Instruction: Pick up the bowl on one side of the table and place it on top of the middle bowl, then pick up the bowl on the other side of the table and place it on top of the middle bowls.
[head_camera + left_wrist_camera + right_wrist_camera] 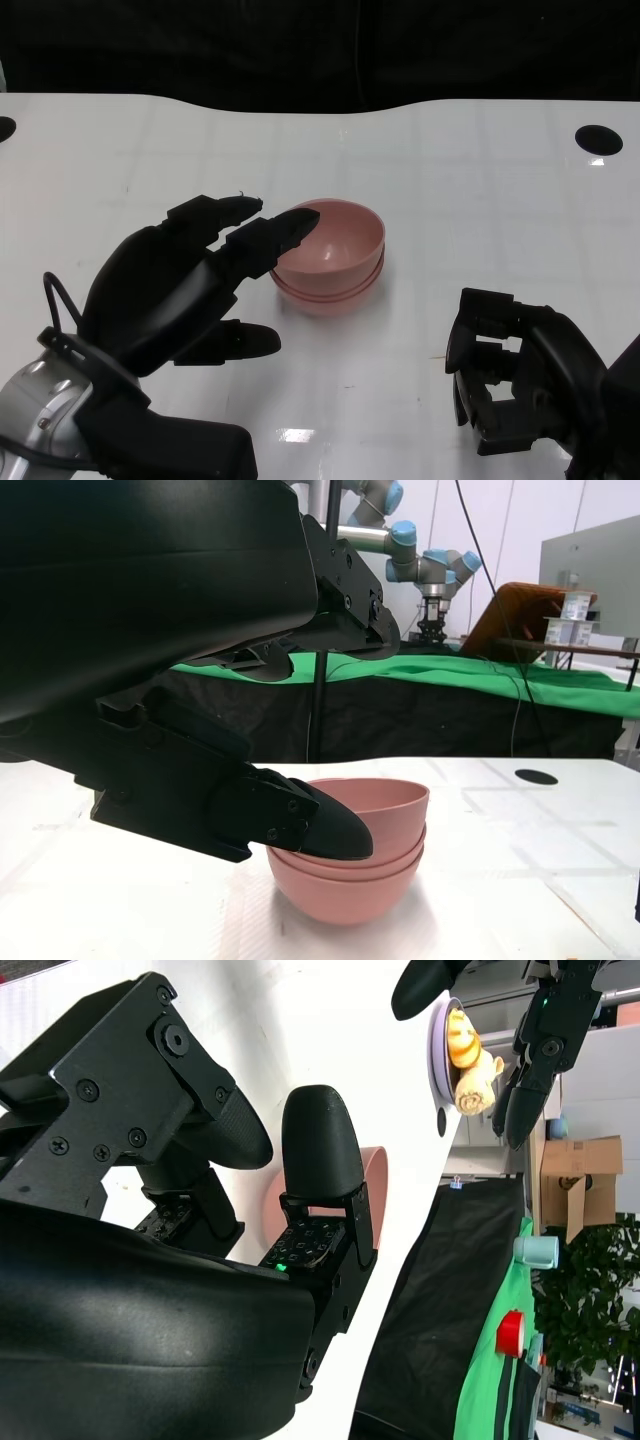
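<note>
At the centre of the head view, three pink bowls (335,255) sit nested in one stack on the white table (480,200). The left wrist view shows the stack (355,855) from the side, with three rims one above the other.

The left hand (185,290) comes in from the lower left of the head view, its fingers (275,235) spread and stretched toward the stack. One fingertip lies over the near left rim of the top bowl; whether it touches cannot be told from above. In the left wrist view a black fingertip (320,825) lies against the side of the stack, at the level of the upper rims. The hand holds nothing, and its fingers are wide apart.

The right hand (520,385) sits at the lower right of the head view, well apart from the stack, low over the table. Its fingers are curled inward with nothing in them. In the right wrist view one finger (320,1150) stands up in front of a strip of pink bowl (375,1200).

Two dark round holes mark the table, one at upper right (598,139) and one at the left edge (5,128). A black curtain (320,45) fills the top of the frame.
</note>
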You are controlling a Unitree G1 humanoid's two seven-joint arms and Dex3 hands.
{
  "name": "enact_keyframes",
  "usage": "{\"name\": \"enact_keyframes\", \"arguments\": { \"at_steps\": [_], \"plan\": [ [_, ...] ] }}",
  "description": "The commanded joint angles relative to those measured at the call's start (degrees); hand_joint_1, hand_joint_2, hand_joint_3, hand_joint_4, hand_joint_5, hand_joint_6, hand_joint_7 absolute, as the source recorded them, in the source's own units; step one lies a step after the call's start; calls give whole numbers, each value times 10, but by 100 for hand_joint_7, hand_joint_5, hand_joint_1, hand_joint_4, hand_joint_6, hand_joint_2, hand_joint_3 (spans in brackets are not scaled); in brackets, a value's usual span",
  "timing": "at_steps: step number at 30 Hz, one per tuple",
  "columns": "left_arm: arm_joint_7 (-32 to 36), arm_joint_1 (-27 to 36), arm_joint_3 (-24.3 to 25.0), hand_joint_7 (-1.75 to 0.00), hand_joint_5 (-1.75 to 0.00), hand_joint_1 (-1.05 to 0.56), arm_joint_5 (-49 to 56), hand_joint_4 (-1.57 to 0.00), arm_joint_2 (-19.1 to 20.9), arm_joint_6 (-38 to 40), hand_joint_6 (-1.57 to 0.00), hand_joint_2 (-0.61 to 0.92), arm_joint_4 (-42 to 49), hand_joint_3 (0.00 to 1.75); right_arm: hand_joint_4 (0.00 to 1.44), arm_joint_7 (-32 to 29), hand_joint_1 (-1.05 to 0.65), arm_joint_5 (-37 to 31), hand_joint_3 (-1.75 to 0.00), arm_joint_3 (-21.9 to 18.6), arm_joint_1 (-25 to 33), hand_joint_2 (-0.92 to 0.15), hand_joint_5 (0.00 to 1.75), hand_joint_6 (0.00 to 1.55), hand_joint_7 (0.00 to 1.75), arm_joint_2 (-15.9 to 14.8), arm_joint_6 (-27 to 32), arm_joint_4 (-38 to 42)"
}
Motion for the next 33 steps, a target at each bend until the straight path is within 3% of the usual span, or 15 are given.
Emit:
{"name": "enact_keyframes", "arguments": {
  "at_steps": [1,5,6,7,8,9,11,22,23,24,26,33],
  "plan": [
    [2,4,10,-7,-37,-59,-3,-29,3,-2,-37,92,-2,11,93,-2,-6,0,-162,-5,2,-27,175,85,154,-2,-8,-1],
    [2,4,11,-6,-39,-59,-2,-28,3,-2,-38,92,-2,11,93,-2,-6,-1,-162,-5,2,-27,175,85,154,-2,-8,-1],
    [-6,72,43,-6,-39,-59,-166,-27,-52,-6,-38,92,-15,11,93,-3,-6,-1,-162,-7,-2,-27,175,85,154,-3,-3,-3],
    [-13,123,69,-51,-93,-29,-291,-58,-94,-15,-69,84,-15,37,92,-1,-5,3,-158,-9,-6,-29,173,85,150,-4,1,-4],
    [-20,155,87,-86,-124,-19,-383,-67,-124,-19,-75,70,-15,69,90,-1,-5,4,-156,-11,-9,-30,172,85,147,-5,4,-3],
    [-26,171,97,-112,-145,-11,-434,-73,-139,-22,-78,58,-13,98,90,0,-4,5,-155,-12,-12,-31,171,85,145,-6,6,-3],
    [-33,171,100,-127,-156,-7,-448,-76,-142,-22,-80,51,-11,114,89,0,-4,5,-154,-13,-13,-31,170,85,144,-6,6,-2],
    [-73,176,120,-132,-159,-6,-476,-77,-155,-18,-80,48,-17,121,90,1,-4,5,-154,-13,-13,-31,169,86,143,-5,7,-2],
    [-94,175,120,-132,-159,-6,-533,-77,-161,27,-80,48,-25,121,90,4,-4,6,-154,-13,-14,-31,169,86,143,-6,2,0],
    [-110,174,121,-149,-168,-8,-578,-88,-166,62,-83,38,-32,142,90,7,-4,6,-153,-12,-15,-32,170,86,142,-7,-1,2],
    [-122,177,123,-160,-173,-8,-634,-94,-175,117,-85,31,-50,155,90,8,-5,3,-152,-12,-14,-32,170,86,142,-9,-3,0],
    [-135,186,136,-164,-175,-6,-663,-98,-188,168,-86,32,-82,158,91,11,-5,-5,-153,-13,-6,-32,173,87,145,-13,-16,-3]
  ]
}}
